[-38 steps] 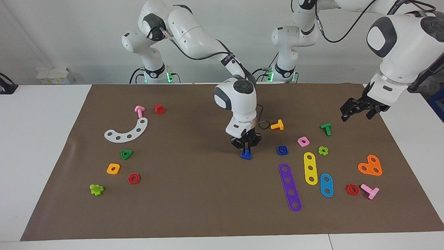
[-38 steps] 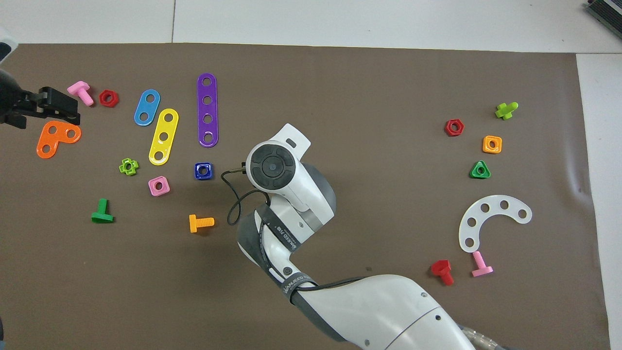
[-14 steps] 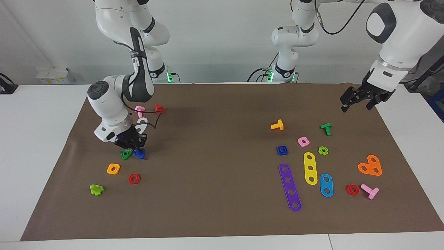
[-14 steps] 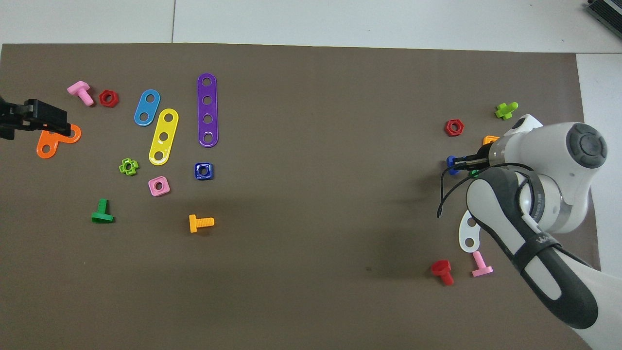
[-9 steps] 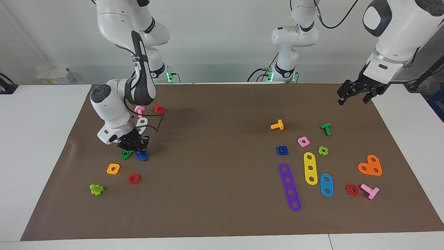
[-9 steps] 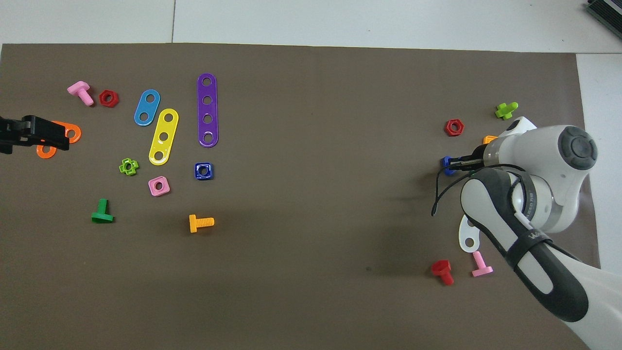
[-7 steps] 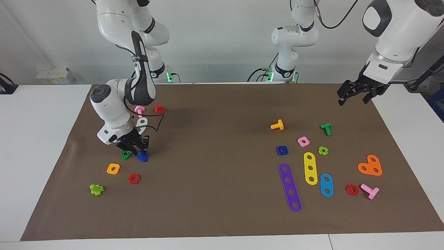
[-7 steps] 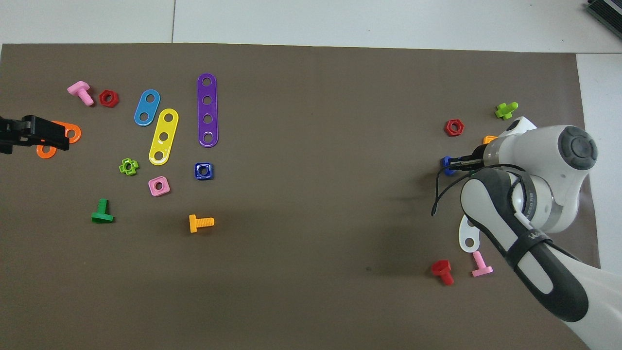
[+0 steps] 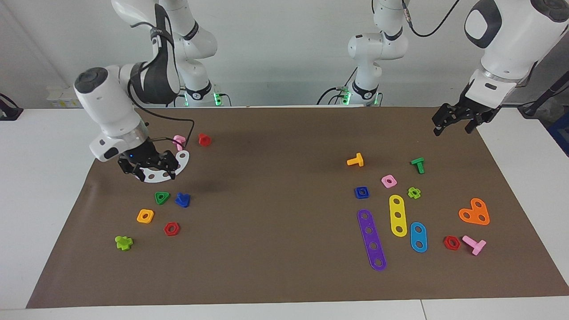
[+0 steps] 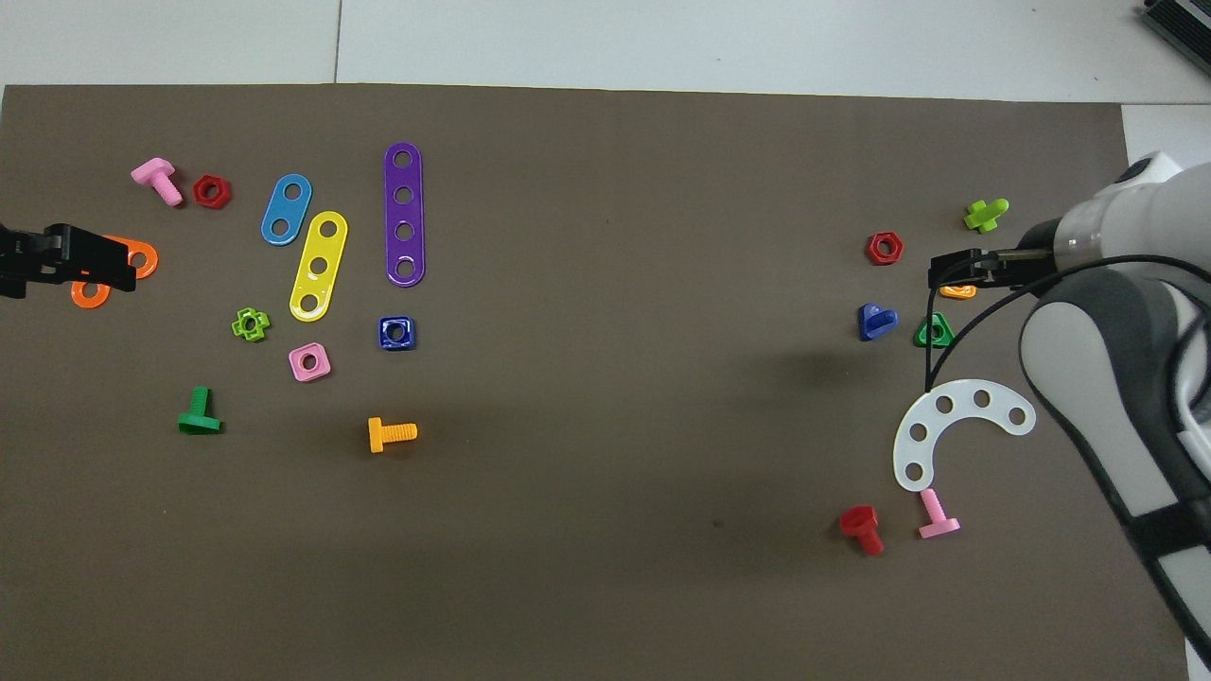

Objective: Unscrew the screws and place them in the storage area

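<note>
The bright-blue bolt point(image 9: 182, 200) lies loose on the brown mat beside the green triangle nut point(image 9: 162, 197), in the storage patch point(image 9: 133, 200) with the white curved strip point(image 9: 178, 161), orange square nut point(image 9: 145, 216) and red hexagon nut point(image 9: 171, 229). The bolt also shows in the overhead view point(image 10: 876, 322). My right gripper point(image 9: 153, 174) is open and empty, raised over the storage patch. In the overhead view it point(image 10: 938, 272) covers the orange square nut. My left gripper point(image 9: 454, 124) is open and waits in the air above the mat's edge at the left arm's end.
A pink bolt point(image 9: 178, 142) and a red bolt point(image 9: 204, 139) lie nearer to the robots than the strip; a lime cross piece point(image 9: 124, 242) lies farther. Toward the left arm's end lie a blue square nut point(image 9: 362, 192), purple point(image 9: 371, 239), yellow and blue strips, an orange bolt point(image 9: 355, 160) and other parts.
My right gripper carried the blue bolt from the mat's middle to the storage patch, set it down beside the green triangle nut, opened and rose away. My left gripper lifted slightly.
</note>
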